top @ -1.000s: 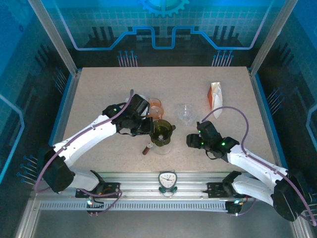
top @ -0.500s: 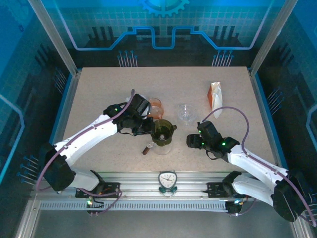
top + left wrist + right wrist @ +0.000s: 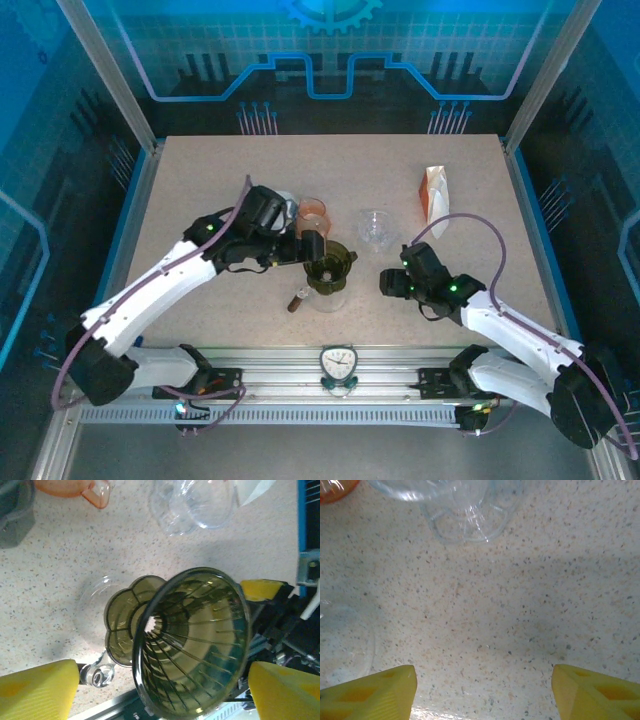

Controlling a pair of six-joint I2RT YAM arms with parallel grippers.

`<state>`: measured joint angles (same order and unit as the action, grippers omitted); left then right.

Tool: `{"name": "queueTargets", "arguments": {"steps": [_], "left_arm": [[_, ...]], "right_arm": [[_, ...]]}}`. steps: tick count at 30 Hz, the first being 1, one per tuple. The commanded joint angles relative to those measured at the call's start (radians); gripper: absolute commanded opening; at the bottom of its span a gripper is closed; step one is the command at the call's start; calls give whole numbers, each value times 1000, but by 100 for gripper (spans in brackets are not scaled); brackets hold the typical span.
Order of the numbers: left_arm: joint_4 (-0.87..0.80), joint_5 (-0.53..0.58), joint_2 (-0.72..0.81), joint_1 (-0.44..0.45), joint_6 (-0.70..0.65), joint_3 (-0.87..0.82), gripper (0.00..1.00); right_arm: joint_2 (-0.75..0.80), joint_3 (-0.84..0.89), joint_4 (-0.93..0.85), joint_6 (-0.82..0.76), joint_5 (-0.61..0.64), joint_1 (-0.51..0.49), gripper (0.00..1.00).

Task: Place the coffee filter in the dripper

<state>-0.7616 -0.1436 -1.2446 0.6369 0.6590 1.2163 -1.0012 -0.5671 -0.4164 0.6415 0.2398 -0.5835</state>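
the green dripper [image 3: 328, 265] sits mid worktop [image 3: 200, 170] with no filter in it yet, so the job is still to do. both the left pincer [image 3: 306, 247], just beside it, and the right pincer [image 3: 388, 283] are wide open and empty.

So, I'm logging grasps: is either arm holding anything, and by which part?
Nothing is held: the left gripper and right gripper both have jaws open.
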Motion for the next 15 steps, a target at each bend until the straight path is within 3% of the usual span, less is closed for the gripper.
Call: {"name": "queueTargets", "arguments": {"steps": [1,7,15], "left_arm": [[73,63,113,-8,-1,-42,99],[206,155,281,-11,-7,-230,99],[289,168,360,-10,10,-404,99]], "right_arm": [[20,-74,-30,-24,47,23,73],[-22,-219,-60,-90,102,87,73],[-197,-442,-88,-204,150,225,65]]}}
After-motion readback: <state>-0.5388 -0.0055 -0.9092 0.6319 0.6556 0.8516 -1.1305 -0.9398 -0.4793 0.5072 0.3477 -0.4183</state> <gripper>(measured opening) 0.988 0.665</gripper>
